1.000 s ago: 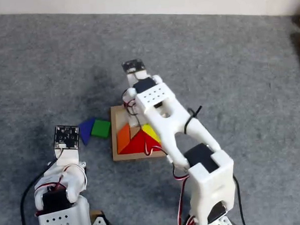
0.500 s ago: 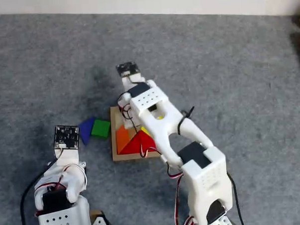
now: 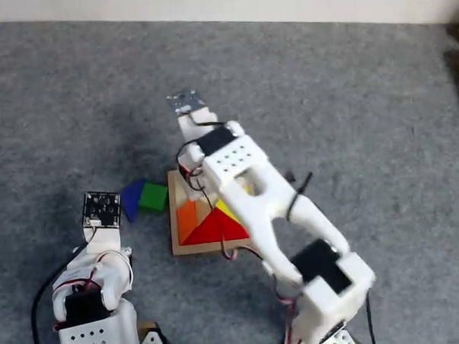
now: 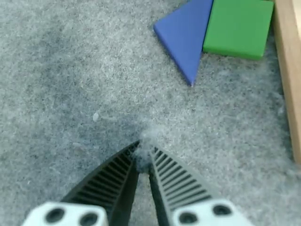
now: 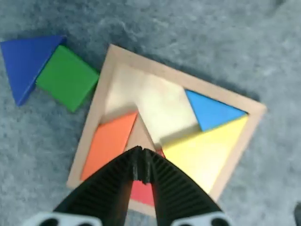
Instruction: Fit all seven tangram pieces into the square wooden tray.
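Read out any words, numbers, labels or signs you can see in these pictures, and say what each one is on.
None can be read.
The wooden tray, the green square and the blue triangle have plain faces with no print.
Any marks on the small dark board on the left arm are too small to read.

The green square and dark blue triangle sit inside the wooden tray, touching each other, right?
No: the green square and dark blue triangle touch each other but lie on the carpet outside the wooden tray, as the right wrist view shows.
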Tool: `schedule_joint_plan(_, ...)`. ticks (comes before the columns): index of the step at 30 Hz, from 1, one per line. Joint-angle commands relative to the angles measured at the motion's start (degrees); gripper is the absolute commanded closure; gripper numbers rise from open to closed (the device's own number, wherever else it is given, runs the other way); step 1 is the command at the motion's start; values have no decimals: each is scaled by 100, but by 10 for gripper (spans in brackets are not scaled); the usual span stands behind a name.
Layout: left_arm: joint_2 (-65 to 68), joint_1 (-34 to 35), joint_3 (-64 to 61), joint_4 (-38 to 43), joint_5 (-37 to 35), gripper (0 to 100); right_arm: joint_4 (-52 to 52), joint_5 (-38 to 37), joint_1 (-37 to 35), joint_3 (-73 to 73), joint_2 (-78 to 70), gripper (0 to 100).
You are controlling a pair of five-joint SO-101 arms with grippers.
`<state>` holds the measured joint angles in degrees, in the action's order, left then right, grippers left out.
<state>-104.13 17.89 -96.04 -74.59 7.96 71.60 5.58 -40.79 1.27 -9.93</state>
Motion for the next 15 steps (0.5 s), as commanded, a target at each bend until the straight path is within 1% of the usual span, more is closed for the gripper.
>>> schedule_joint_plan(1,-48,84,-22,123,-26,993,48,-79,198,558,1393,993)
schedule_joint_plan(4,-48,189,101,299,-26,993,48,-79,347,1218,2264,993)
schedule_joint_plan(7,-48,752,101,536,-26,993,22,-79,567,2044,3231,993)
schedule_joint_plan(9,-48,1095,101,844,-26,993,-13,-79,804,2659,3855,993)
schedule_joint_plan(12,-48,1367,110,1380,18,992,-13,-79,1174,3512,4681,993)
schedule_joint_plan(13,-48,1402,136,1486,185,992,-13,-79,1314,3776,4936,993)
schedule_joint_plan(15,-48,1402,295,1503,774,992,-13,-79,1596,4277,5464,993)
